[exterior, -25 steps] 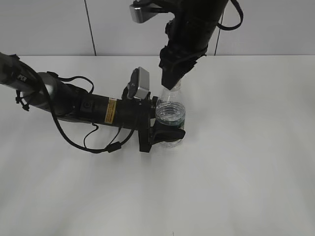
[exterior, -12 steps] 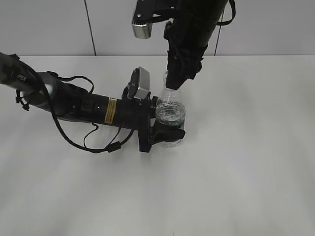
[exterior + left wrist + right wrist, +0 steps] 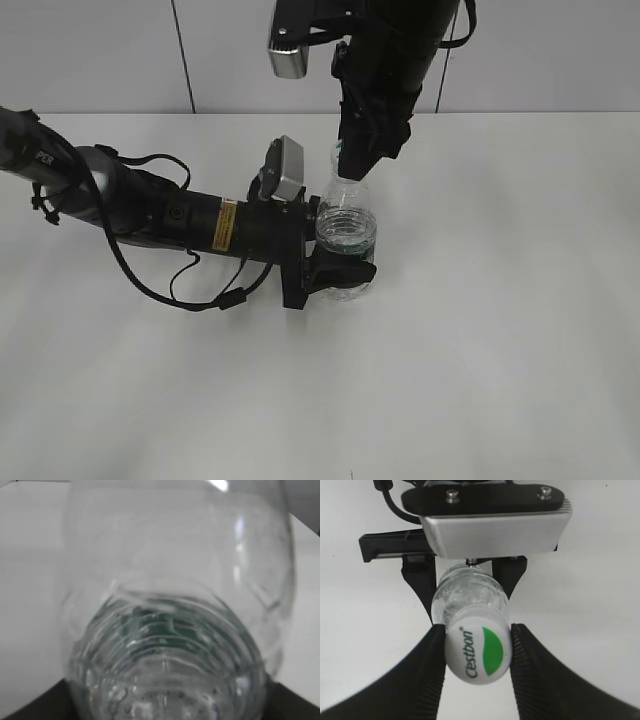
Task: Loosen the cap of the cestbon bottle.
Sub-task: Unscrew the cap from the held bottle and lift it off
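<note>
Cestbon bottle (image 3: 346, 240) upright on desk (image 3: 500, 300), clamped low by left tool (image 3: 345, 272) to resist twist. Right tool (image 3: 477, 652) pinches cap (image 3: 478, 652) from above, ready to unscrew.

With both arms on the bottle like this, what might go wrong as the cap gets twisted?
1. The right tool pinches the cap from both sides on smooth plastic, so it may slip instead of turning it.
2. The left tool holds the cestbon bottle low on its thin ribbed body; the bottle may spin in that hold, buckle, or tilt on the table.
</note>
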Robot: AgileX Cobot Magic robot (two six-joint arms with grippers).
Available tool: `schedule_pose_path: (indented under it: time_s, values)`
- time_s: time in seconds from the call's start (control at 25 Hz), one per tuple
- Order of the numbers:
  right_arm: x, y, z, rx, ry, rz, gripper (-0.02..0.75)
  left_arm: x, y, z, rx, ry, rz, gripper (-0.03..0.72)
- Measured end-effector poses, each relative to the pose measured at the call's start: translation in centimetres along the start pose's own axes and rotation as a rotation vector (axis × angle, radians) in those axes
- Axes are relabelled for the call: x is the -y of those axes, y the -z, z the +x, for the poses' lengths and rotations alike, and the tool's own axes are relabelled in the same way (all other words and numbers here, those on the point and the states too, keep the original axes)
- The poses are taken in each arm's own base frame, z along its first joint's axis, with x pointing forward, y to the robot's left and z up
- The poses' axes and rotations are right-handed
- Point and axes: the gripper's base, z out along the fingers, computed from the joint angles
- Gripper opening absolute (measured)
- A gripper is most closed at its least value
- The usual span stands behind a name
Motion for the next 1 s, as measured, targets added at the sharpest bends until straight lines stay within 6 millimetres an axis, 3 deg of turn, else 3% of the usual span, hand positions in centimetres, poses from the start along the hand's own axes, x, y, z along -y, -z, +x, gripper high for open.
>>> schedule_pose_path:
  time_s: [0.28,0.68,1.0]
  values:
    - [0.0,0.1,0.0,0.001,-0.01,0.001,0.301,0.0,0.0,0.0,0.0,0.0,0.0,0.412]
    - [-0.1,2.1,-0.4,0.032,-0.046,0.053,0.293,0.0,0.0,0.0,-0.001,-0.001,0.002,0.412]
    - [-0.1,3.7,0.1,-0.012,-0.188,0.121,0.293,0.0,0.0,0.0,0.0,-0.001,0.003,0.412]
